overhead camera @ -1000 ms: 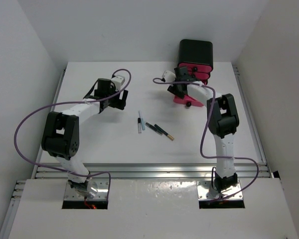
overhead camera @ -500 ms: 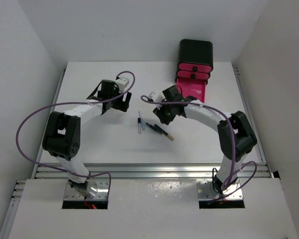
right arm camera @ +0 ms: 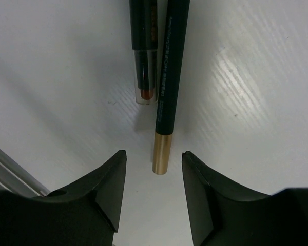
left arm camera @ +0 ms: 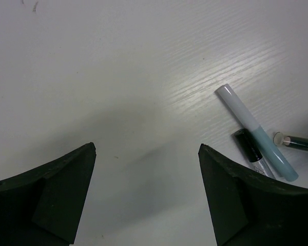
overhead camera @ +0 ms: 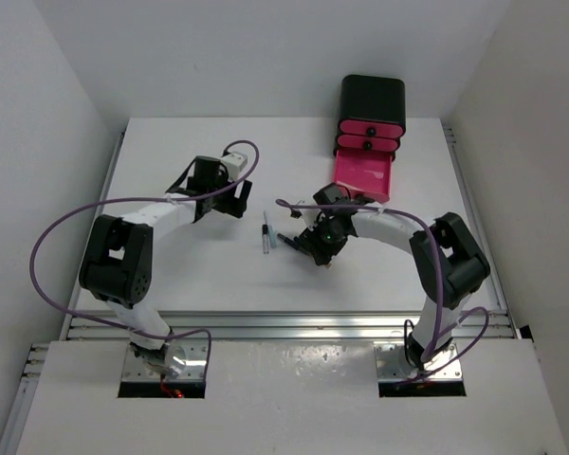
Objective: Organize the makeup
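Several makeup sticks lie mid-table. A pale-blue, white-capped stick [overhead camera: 268, 230] [left arm camera: 256, 132] lies beside a black-capped stick [left arm camera: 248, 146]. A dark pencil with a clear cap and red tip [right arm camera: 143, 51] lies next to a black pencil with a gold end [overhead camera: 324, 259] [right arm camera: 167, 87]. My right gripper [overhead camera: 318, 245] [right arm camera: 155, 154] is open, low over the table, its jaws either side of the gold end without touching it. My left gripper [overhead camera: 237, 197] [left arm camera: 147, 148] is open and empty over bare table, left of the sticks. The palettes and the orange tube are out of view.
A black box [overhead camera: 372, 102] with pink drawers stands at the back right. Its bottom drawer [overhead camera: 363, 175] is pulled out toward the sticks. A further dark stick end [left arm camera: 297, 142] shows at the right edge of the left wrist view.
My right gripper has moved from the drawer box down and left to the gold-ended pencil, leaving the bottom drawer open. My left gripper has shifted slightly right toward the sticks.
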### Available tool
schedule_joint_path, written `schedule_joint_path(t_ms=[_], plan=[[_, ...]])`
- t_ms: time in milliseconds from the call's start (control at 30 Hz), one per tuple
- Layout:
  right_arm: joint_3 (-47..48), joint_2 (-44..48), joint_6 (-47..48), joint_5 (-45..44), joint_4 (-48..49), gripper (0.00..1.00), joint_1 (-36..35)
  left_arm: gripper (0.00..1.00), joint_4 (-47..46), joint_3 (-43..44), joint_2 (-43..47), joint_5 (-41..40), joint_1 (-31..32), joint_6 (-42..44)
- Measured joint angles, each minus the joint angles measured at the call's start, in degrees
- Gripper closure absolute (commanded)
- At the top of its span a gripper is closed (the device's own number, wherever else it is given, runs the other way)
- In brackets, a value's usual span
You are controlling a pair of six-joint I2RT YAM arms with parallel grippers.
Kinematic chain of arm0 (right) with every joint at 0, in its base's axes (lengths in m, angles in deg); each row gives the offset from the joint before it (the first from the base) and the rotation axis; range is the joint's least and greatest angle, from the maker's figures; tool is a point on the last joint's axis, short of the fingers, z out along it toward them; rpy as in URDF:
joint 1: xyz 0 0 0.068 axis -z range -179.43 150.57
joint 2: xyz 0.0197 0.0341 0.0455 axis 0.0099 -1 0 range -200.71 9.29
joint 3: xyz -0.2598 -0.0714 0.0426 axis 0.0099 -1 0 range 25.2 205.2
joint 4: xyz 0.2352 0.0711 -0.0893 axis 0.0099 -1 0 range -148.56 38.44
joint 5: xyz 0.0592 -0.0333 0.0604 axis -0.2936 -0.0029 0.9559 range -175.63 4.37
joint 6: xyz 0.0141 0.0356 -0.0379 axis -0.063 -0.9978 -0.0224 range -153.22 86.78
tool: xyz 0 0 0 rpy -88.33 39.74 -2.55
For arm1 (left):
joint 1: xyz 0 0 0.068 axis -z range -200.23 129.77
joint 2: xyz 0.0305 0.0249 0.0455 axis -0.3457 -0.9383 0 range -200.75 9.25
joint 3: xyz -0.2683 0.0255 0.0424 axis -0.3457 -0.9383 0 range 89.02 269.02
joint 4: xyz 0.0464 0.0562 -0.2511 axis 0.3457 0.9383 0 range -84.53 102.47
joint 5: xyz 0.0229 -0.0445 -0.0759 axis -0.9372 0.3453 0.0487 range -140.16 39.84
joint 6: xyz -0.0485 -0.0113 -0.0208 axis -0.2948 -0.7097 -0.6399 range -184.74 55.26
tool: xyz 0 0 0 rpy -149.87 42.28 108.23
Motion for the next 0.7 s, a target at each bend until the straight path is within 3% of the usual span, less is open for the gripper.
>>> schedule_joint_path(t_ms=[167,500,600,700], plan=[[-2.43,0.07,-1.2,-0.7,0.66,0.58,-0.2,0.13,-0.22,-0.57,0.85,-0.22,0.04,0.0],[-1.64,-2.86,-6.56,-8.07,3.04,0.84,0.98,0.13,-0.22,-0.61,0.9,-0.5,0.04,0.02],[-0.87,-3.34,-7.5,-9.57,2.99,1.0,1.97,0.13,-0.2,-0.63,1.01,-0.66,0.04,0.02],[0.57,-4.33,-6.54,-10.54,2.67,1.0,2.67,0.13,-0.22,-0.63,1.38,-0.68,0.04,0.04]])
